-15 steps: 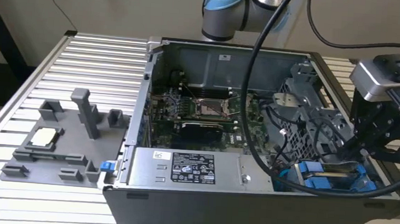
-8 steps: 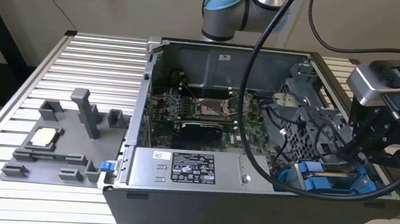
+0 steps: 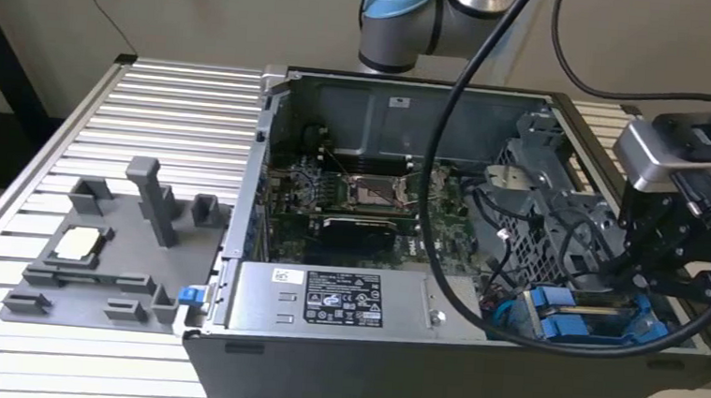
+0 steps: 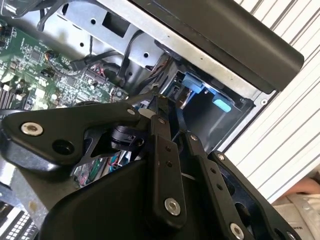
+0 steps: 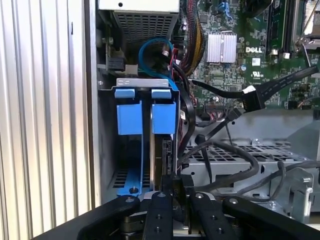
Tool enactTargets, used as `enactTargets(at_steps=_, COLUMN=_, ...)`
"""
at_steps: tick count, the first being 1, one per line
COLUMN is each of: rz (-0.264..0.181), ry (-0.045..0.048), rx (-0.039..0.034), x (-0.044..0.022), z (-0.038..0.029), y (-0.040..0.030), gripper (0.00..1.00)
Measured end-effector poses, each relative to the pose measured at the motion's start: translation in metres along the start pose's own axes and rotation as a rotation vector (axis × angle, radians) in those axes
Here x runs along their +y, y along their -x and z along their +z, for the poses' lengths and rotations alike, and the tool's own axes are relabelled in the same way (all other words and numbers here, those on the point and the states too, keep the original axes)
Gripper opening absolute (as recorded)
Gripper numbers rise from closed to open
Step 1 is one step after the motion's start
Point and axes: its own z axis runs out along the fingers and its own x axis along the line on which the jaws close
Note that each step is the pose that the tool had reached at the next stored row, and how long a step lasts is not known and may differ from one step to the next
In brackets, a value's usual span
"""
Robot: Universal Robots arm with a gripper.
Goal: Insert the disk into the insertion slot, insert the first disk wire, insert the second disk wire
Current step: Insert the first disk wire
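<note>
On the bench [image 3: 149,100], a fixture tray [image 3: 88,265] lies to the exterior view's left of the computer case [image 3: 443,383]. Inside the case the power supply [image 3: 323,300] sits before the motherboard [image 3: 369,200] along the near wall, the drive cage [image 3: 542,221] lies at the exterior view's right, and the insertion slot [image 3: 585,320] sits in the near corner before the cage. The disk [image 5: 157,165] stands on edge in the slot's half nearer the cage, the gripper [image 5: 176,186] closed on its outer end.

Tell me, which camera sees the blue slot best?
The first wrist view: it looks straight into the insertion slot, showing both blue guide pieces and its grey metal frame. The exterior view shows it from farther off, crossed by a black cable. The second wrist view catches a slanted glimpse.
</note>
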Motion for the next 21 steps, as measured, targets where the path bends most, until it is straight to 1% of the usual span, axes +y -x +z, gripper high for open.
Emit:
enactTargets(at_steps=9, rz=0.029, ry=0.0051, rx=0.0016, x=-0.0009, z=0.0045, y=-0.0015, gripper=0.19)
enactTargets(at_steps=21, rz=0.031, ry=0.0074, rx=0.0017, x=-0.002, z=0.0104, y=-0.0024, gripper=0.19)
